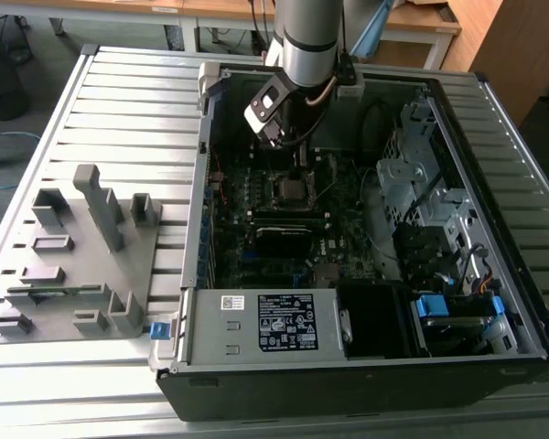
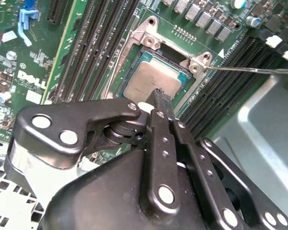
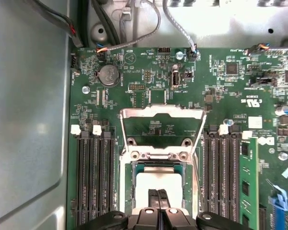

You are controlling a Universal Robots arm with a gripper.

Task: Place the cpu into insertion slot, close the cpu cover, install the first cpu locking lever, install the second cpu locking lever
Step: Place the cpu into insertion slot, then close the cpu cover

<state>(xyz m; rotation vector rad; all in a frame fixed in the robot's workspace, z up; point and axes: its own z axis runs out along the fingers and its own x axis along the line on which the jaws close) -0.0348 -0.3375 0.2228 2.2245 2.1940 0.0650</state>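
Arm: in the exterior view it reaches down into the open computer case (image 1: 517,343), over the motherboard (image 1: 343,197).
Gripper (image 2: 161,97): the two black fingers are pressed together with nothing between them; their tips sit right at the top of the cpu, and contact cannot be told.
Cpu (image 3: 144,182): lies flat inside the insertion slot, dull silver face up, partly hidden by the fingers in both wrist views.
Insertion slot (image 3: 158,166): in the middle of the green board, between two banks of black memory slots (image 3: 93,177).
Cpu cover (image 3: 134,114): swung open, away from the chip, the board showing through its square opening.
Locking lever (image 2: 249,70): a thin metal rod, unlatched, running out from a slot corner across the memory slots.
Beside the case: a grey fixture tray (image 1: 73,247) on the slatted table (image 1: 137,101), on the exterior view's left.
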